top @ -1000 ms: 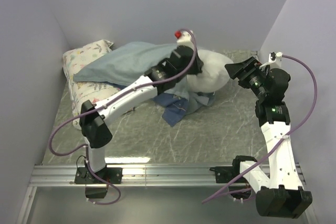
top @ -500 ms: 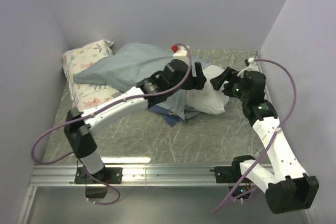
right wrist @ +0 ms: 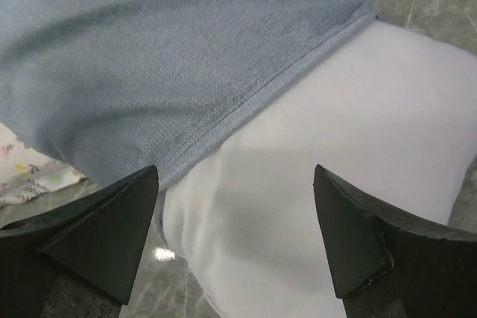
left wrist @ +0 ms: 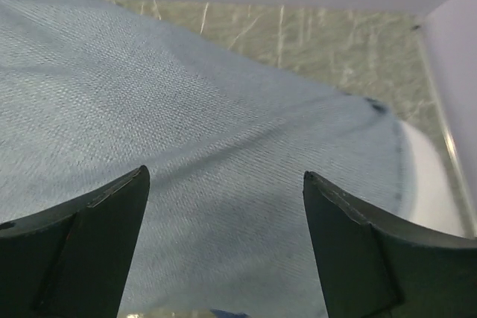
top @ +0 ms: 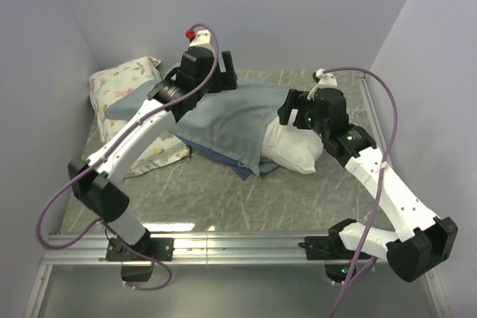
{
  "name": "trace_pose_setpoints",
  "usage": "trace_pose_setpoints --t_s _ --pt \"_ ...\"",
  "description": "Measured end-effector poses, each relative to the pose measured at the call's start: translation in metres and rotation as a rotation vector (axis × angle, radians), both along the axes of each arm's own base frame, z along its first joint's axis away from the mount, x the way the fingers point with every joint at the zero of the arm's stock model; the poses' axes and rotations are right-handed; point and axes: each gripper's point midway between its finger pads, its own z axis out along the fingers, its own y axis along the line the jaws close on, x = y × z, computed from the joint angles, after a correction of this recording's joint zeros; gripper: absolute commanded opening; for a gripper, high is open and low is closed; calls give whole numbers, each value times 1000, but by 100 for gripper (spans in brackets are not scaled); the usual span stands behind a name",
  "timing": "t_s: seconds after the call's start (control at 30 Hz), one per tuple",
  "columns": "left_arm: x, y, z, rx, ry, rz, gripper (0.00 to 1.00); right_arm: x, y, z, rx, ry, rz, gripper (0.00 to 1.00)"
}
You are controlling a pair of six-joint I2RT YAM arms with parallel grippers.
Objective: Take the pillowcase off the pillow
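Note:
The pillowcase [top: 223, 121], pale blue-grey side up, lies spread over most of the pillow [top: 294, 150], whose plain white end sticks out at the right. My left gripper [top: 223, 72] hangs open above the back part of the pillowcase [left wrist: 209, 109], with nothing between its fingers. A strip of white pillow [left wrist: 426, 180] shows at the fabric's hem. My right gripper [top: 288, 109] is open just above the bare pillow end [right wrist: 343, 132], beside the pillowcase's stitched hem [right wrist: 149, 57]. Neither left gripper [left wrist: 223, 173] nor right gripper [right wrist: 235, 169] holds anything.
A smaller floral-print pillow [top: 119, 83] lies at the back left, partly under the pillowcase, and its edge [right wrist: 30, 176] shows in the right wrist view. Walls close the table [top: 223, 199] on the left, back and right. A metal rail [top: 238, 247] runs along the near edge.
My left gripper opened, let go of the pillowcase and moved back-left. The fabric dropped flat over the pillow. The right arm swung left over the pillow's end and opened wider.

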Motion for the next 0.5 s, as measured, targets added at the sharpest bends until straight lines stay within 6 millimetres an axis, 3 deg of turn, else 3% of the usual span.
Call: trace_pose_setpoints --t_s 0.07,0.13,0.2,0.3,0.33,0.37,0.4,0.5 --pt "16 2 -24 72 49 -26 89 -3 4 -9 -23 18 9 91" --pt "26 -10 -41 119 82 -84 89 -6 4 -24 -45 47 5 91" --pt "36 -28 -50 149 95 -154 90 -9 1 -46 -69 87 -5 91" --pt "53 -56 -54 173 83 -250 91 -15 -3 -90 -96 155 -23 83" --pt "56 -62 -55 179 79 -270 91 -18 -4 -107 -100 184 -28 71" --pt "59 -68 -51 186 65 -299 91 -21 -5 -121 -100 206 -28 48" --pt "62 -73 -57 190 70 -313 91 -24 -3 -133 -94 226 -27 36" --pt "63 -85 -66 224 63 -368 91 -26 5 -152 -40 243 -20 13"
